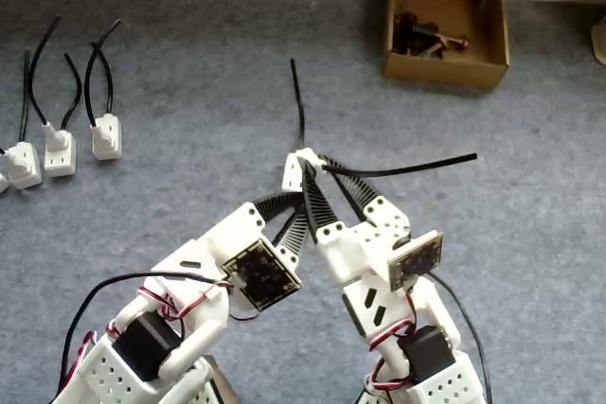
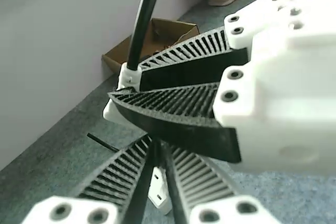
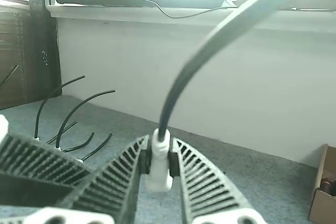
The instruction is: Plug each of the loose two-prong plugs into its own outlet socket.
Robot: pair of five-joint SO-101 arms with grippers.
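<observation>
My right gripper point(image 3: 159, 144) clamps the plug point(image 3: 159, 171), the plug's cord point(image 1: 407, 168) trailing to my right. My left gripper point(image 2: 156, 142) pinches the socket point(image 2: 157, 190) just beside it, the socket's cord point(image 1: 298, 106) running straight away from me.

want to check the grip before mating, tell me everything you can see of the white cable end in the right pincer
The white cable end is a small, slim body that looks like moulded plastic, with a narrower collar on top. A black cable rises from the collar and bends away overhead. The piece stands roughly upright, pinched between the two black ribbed fingers of the right pincer. Its lower end is plain and rounded, and no prongs can be seen.
</observation>
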